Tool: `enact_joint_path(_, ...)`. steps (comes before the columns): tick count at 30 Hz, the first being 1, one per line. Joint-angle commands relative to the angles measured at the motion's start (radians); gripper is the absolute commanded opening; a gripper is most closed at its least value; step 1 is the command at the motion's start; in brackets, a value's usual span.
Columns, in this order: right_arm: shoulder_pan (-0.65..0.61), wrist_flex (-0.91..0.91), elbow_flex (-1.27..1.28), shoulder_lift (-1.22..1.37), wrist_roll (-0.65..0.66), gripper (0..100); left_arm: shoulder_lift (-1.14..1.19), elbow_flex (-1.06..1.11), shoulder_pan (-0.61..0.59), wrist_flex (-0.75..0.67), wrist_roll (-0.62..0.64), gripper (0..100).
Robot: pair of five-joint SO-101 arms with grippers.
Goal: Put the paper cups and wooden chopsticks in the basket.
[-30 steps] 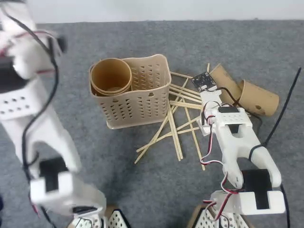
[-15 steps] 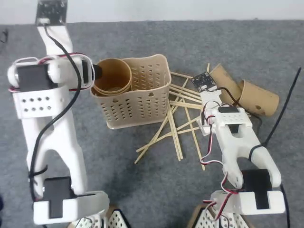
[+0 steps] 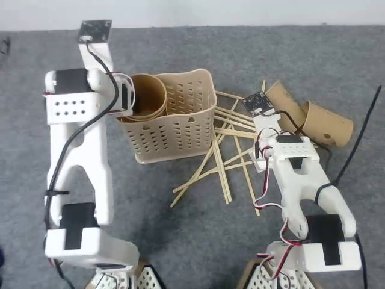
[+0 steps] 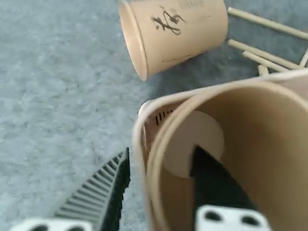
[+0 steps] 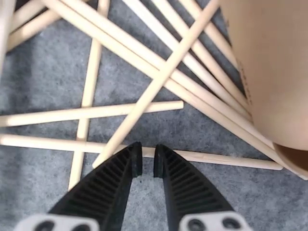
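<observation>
A beige perforated basket (image 3: 180, 129) stands mid-table with a paper cup (image 3: 141, 96) upright in its left end. My left gripper (image 3: 127, 96) is at that end and open. In the left wrist view the left gripper (image 4: 161, 151) has one finger inside the cup (image 4: 250, 144) and the other outside the basket rim (image 4: 139, 120). Wooden chopsticks (image 3: 225, 153) lie scattered right of the basket. Two more paper cups (image 3: 328, 123) (image 3: 286, 99) lie on their sides at the right. My right gripper (image 5: 143, 161) is shut and empty, just above the chopsticks (image 5: 159, 82), beside a lying cup (image 5: 269, 62).
Grey carpet covers the table. The right arm (image 3: 295, 162) stretches from the front edge over the chopstick pile. The left arm's body (image 3: 72, 168) stands left of the basket. Open carpet lies in front of the basket and at the far right.
The left arm has swung in from the far left edge to the basket's left end, bringing its gripper to the cup. The right arm, cups and chopsticks have not moved.
</observation>
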Motion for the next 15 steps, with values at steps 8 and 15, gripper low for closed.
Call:
enact_joint_path(8,-0.024,-0.007,0.002,0.004,0.011,5.5,-0.009,-0.044,-0.034,0.087,-0.02,1)
enact_joint_path(15,-0.024,-0.005,0.002,0.004,0.011,5.5,-0.028,-0.259,-0.299,0.138,-0.175,1)
